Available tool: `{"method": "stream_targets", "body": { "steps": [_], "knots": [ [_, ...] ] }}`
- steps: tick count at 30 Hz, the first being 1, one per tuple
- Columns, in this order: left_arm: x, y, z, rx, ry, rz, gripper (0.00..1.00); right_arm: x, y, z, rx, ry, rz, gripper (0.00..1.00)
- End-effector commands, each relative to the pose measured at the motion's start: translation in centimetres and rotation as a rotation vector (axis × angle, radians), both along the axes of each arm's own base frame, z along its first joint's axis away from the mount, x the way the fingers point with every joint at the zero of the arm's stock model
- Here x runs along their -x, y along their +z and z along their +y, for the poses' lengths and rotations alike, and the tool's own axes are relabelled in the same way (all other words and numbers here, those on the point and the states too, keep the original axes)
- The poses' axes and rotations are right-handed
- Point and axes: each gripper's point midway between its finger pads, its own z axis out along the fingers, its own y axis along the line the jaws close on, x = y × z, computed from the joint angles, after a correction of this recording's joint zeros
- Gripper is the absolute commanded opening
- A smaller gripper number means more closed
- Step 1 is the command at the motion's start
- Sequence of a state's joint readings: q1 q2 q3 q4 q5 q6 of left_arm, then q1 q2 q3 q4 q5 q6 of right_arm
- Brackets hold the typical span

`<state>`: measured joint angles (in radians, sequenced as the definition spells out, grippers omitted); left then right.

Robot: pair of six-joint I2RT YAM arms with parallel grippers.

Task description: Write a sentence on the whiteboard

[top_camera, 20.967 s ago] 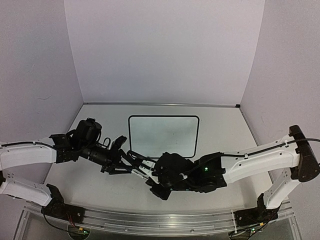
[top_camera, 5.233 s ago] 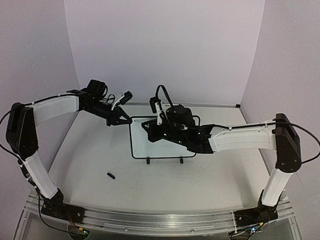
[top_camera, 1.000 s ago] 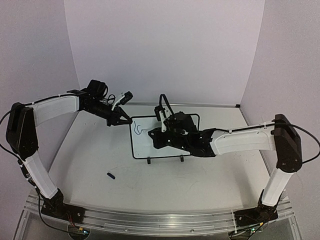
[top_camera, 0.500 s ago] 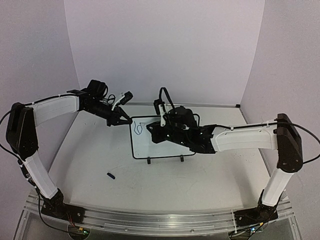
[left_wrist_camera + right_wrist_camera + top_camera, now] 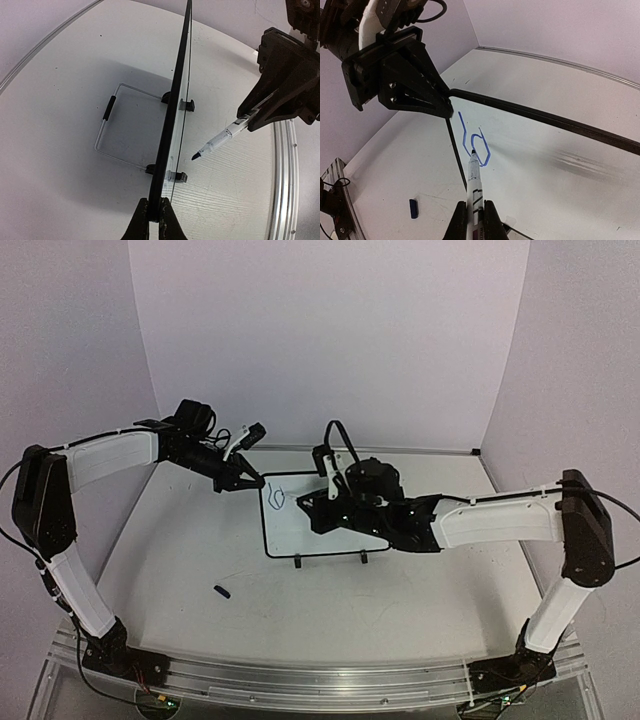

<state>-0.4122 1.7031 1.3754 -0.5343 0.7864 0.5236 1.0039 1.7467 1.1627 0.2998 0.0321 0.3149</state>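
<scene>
The whiteboard [image 5: 290, 532] stands upright on its two black feet at mid-table. My left gripper [image 5: 246, 481] is shut on its top left corner; the left wrist view shows the jaws [image 5: 154, 218] pinching the black frame [image 5: 173, 112] edge-on. My right gripper [image 5: 322, 508] is shut on a white marker [image 5: 474, 186], tip at the board's upper left. The sentence [image 5: 471, 138] is only two blue strokes, a tall line and a loop, also seen from above [image 5: 276, 495]. In the left wrist view the marker [image 5: 226, 137] tip sits at or just off the surface.
A small blue marker cap [image 5: 221, 591] lies on the table left of and in front of the board, also seen in the right wrist view [image 5: 413, 208]. A thin wire stand [image 5: 106, 131] props the board from behind. Walls enclose the table on three sides.
Over 21 s the board went from lying flat to standing. In the last second a blue loop appeared beside the first stroke, and my right gripper shifted slightly right with the marker. The left arm has not moved.
</scene>
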Motion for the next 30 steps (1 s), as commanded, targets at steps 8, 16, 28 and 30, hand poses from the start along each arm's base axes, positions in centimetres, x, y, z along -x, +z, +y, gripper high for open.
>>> {"method": "stream_targets", "body": {
  "steps": [8, 16, 28, 30],
  "knots": [
    [-0.8, 0.1, 0.9, -0.052, 0.040, -0.059, 0.00, -1.5, 2.5, -0.6, -0.038, -0.079, -0.063, 0.00],
    [-0.8, 0.3, 0.9, -0.051, 0.041, -0.062, 0.00, -2.1, 2.3, -0.2, -0.018, -0.095, -0.071, 0.00],
    [-0.8, 0.3, 0.9, -0.052, 0.042, -0.064, 0.00, -1.7, -0.9, -1.4, 0.042, -0.121, -0.006, 0.00],
    [-0.8, 0.3, 0.9, -0.052, 0.044, -0.064, 0.00, -1.6, -1.8, -1.5, 0.055, -0.126, 0.010, 0.00]
  ]
}}
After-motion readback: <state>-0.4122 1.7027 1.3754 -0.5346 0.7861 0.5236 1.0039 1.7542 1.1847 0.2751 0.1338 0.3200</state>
